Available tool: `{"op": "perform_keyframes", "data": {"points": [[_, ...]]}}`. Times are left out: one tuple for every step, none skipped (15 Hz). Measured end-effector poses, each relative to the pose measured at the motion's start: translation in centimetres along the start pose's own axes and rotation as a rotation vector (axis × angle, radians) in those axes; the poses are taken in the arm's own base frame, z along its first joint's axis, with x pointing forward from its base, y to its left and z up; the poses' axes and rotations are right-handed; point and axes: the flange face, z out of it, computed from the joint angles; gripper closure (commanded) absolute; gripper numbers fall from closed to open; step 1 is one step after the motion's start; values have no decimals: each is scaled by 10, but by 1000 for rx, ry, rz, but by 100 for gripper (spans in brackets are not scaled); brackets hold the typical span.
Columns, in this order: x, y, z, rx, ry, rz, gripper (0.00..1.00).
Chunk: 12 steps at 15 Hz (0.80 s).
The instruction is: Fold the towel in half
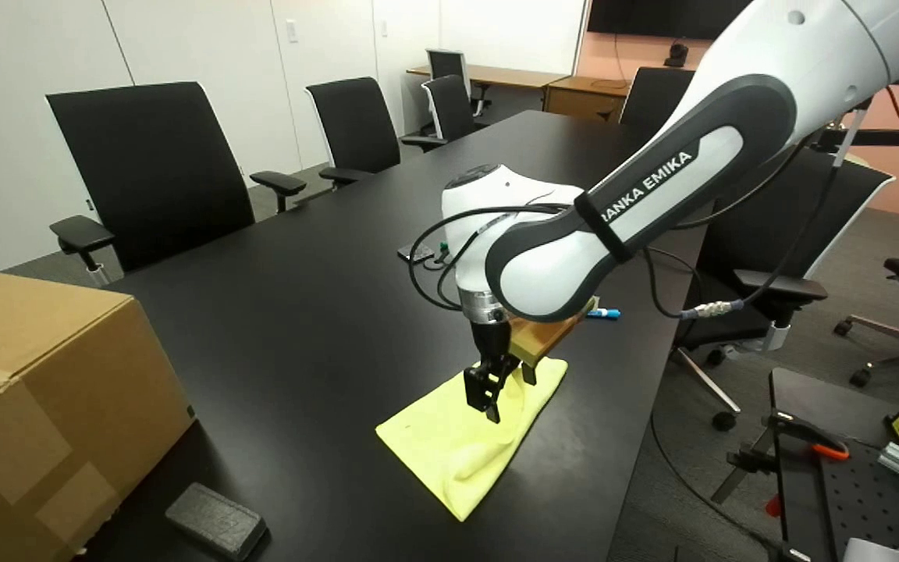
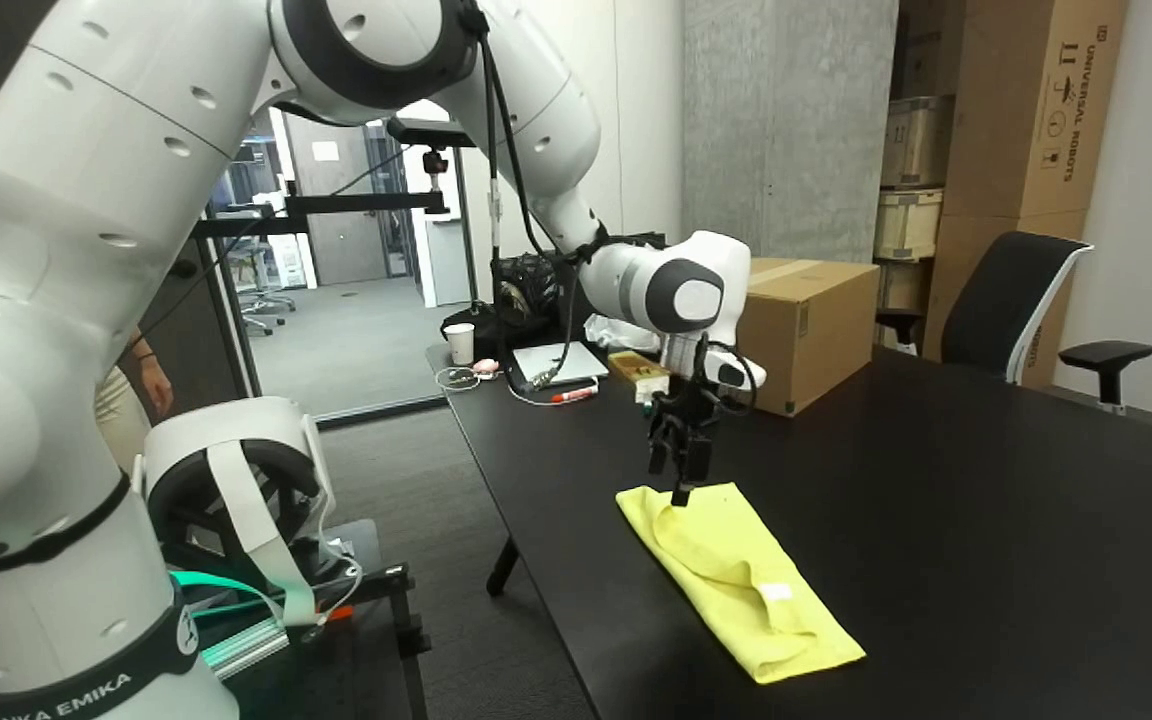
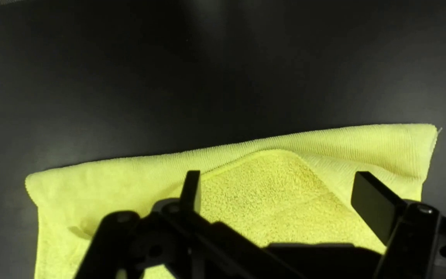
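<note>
The yellow towel point(image 1: 422, 441) lay rumpled on the black table point(image 1: 301, 343), near its right edge in an exterior view; above, the gripper point(image 3: 281, 195) held its fingers point(image 3: 376, 207) apart. The arm point(image 1: 656, 179) read "RANKA EMIKA" past a strap point(image 1: 604, 228); a far carton point(image 2: 1036, 110), "UNIVERSAL ROBOTS".

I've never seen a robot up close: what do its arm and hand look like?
The arm is smooth, rounded and white, with dark grey bands and FRANKA EMIKA lettering partly covered by a black strap. Black cables run along it. The gripper, below a silver ring, is black, with two flat-tipped, jointed fingers.
</note>
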Motion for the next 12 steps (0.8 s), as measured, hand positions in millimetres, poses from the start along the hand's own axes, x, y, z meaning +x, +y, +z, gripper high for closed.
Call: {"op": "perform_keyframes", "data": {"points": [[-1,-2,2,-11,2,-51,0],[-2,-4,3,-21,5,-101,0],[-2,-7,5,-30,11,-150,0],[-1,-9,6,-38,22,-200,0],[-1,-13,8,-44,35,-248,0],[0,-17,9,-46,50,-296,0],[0,-21,10,-45,69,-342,0],[0,-27,12,-41,88,-388,0],[0,-34,13,-33,108,-434,0],[-1,-42,15,-22,128,-478,0],[-2,-50,16,-11,149,-525,0],[-4,-58,17,2,170,-570,0]]}}
